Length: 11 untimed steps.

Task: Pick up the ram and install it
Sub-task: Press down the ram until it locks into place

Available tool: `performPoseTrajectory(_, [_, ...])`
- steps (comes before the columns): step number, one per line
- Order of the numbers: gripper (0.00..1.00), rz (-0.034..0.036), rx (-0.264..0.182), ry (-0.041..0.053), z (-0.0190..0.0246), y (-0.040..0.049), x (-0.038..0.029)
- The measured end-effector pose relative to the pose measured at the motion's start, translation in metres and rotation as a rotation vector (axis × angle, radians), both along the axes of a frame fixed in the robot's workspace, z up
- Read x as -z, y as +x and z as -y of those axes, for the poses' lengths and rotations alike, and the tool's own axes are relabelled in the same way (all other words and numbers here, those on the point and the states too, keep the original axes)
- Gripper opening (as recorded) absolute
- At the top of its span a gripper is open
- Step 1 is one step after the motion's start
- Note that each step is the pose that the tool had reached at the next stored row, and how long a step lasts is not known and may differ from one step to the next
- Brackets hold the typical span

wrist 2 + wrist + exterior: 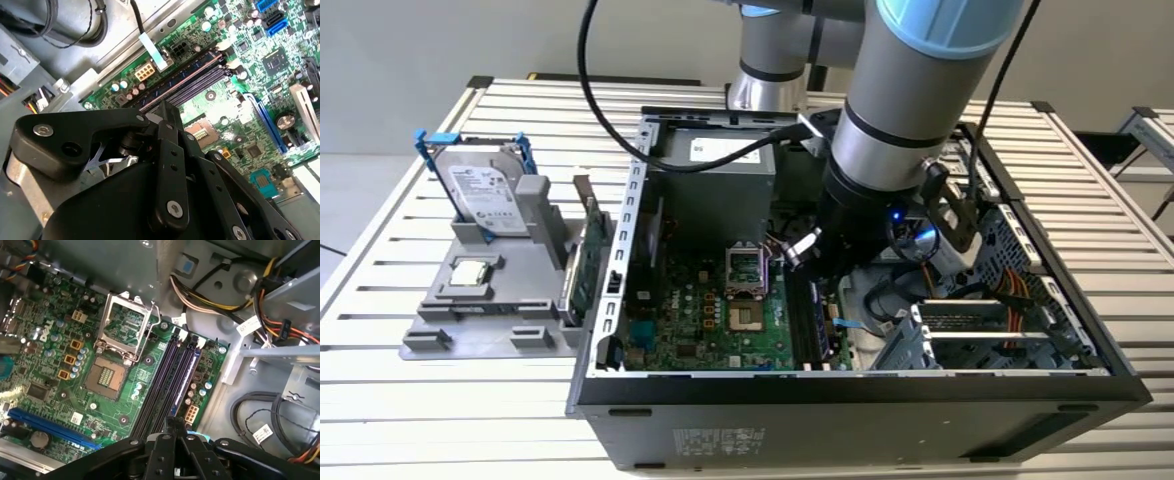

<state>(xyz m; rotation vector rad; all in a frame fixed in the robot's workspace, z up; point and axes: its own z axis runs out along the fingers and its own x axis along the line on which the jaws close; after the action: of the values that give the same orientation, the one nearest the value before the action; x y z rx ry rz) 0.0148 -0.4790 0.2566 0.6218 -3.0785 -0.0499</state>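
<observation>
While ram (186, 377) sits slotted, claw (173, 427) near

Legible text: the DELL logo on the motherboard.

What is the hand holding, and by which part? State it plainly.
It cannot be told. The hand hangs at one end of the ram, which seems to stand among the memory slots; whether it grips that end is hidden.

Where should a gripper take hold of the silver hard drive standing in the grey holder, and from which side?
Probably by its upper part, coming straight down from above. The hard drive stands upright with its lower end seated in the grey holder, so only the top, with the blue frame, stands free.
</observation>
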Motion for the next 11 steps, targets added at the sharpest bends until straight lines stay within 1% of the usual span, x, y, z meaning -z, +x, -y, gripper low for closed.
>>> performPoseTrajectory(11, [0.0,0.0,-0.171,0.0,-0.0013,0.0,0.0])
